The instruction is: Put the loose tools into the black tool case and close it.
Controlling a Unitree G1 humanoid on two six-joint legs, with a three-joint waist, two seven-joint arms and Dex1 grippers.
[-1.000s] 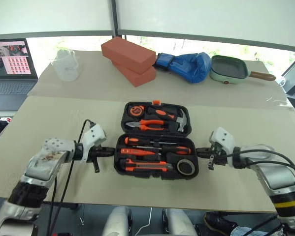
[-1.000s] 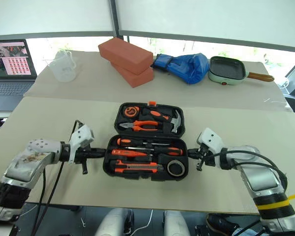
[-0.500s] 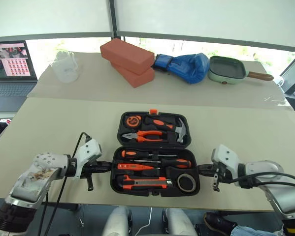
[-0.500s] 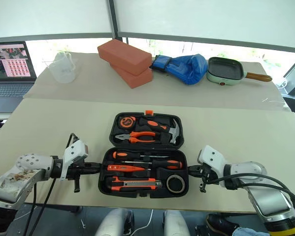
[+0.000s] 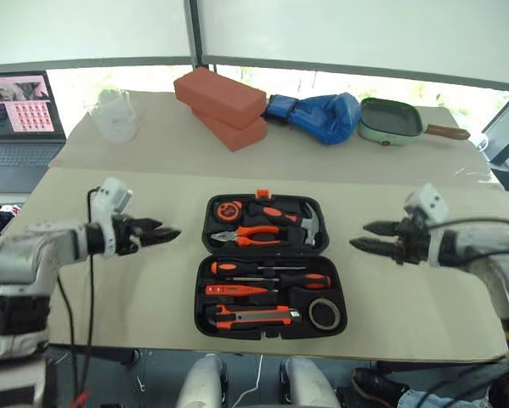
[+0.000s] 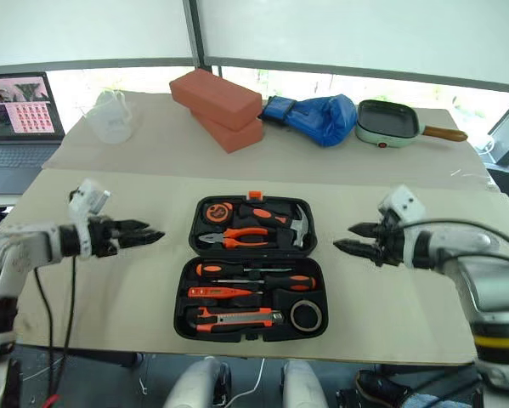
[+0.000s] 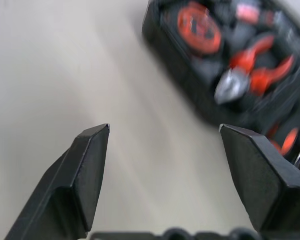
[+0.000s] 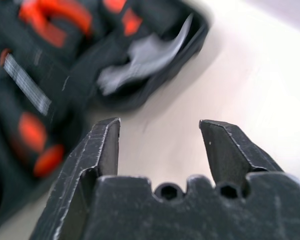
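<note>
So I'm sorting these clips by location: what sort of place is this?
Probably an indoor lab or test room by a window. A mixed set of props sits on the beige-covered table: red bricks, a blue boxing glove and an open black plastic tool case, with an open laptop alongside.

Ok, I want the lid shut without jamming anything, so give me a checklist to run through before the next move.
1. Screwdrivers seated in the near half of the black tool case: ok.
2. Utility knife and tape roll in their slots: ok.
3. Nothing sticking out over the case rim: ok, as far as visible.
4. Left hand open, empty: ok.
5. Right hand open, empty: ok.
6. Case closed: not ok, it lies open flat.
</note>
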